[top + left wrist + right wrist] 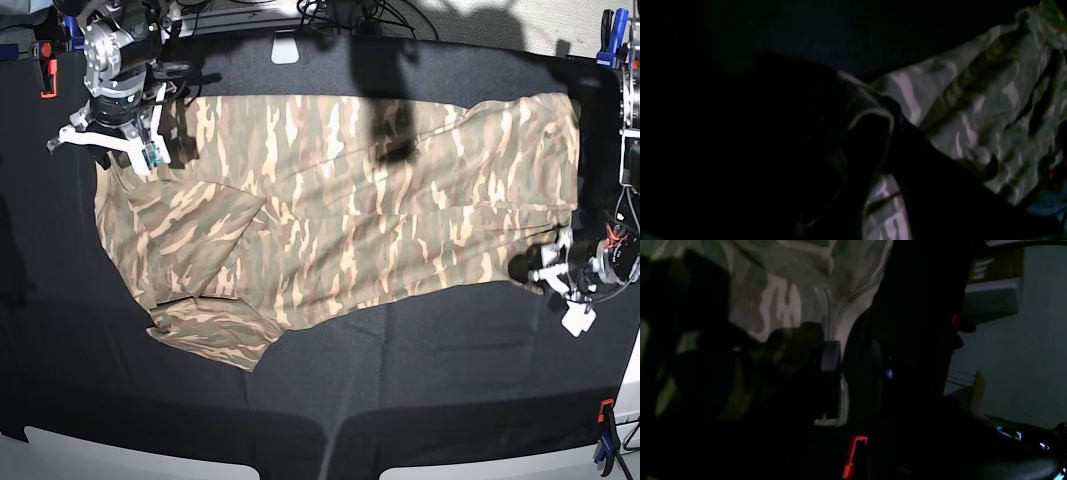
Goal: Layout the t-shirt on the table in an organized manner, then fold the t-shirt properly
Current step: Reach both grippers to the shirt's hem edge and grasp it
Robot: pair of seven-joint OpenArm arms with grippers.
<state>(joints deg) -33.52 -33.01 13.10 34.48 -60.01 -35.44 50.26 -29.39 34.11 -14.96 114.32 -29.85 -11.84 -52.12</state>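
Camouflage fabric of the t-shirt (973, 110) fills the right half of the left wrist view, creased and lying on the table (846, 36), whose dark cloth shows beyond it. The left gripper (873, 143) is a dark mass at a hemmed edge of the cloth; whether its jaws are closed on that edge cannot be told.

Right wrist view: the right gripper (840, 383) is part open above a cream-edged fold of the t-shirt (786, 283), the jaws holding nothing.

Base view: the t-shirt (340, 210) lies spread across the table (400, 370), one sleeve folded at the lower left. The right gripper (125, 135) is above the upper-left corner; the left gripper (540, 268) sits at the lower-right hem.
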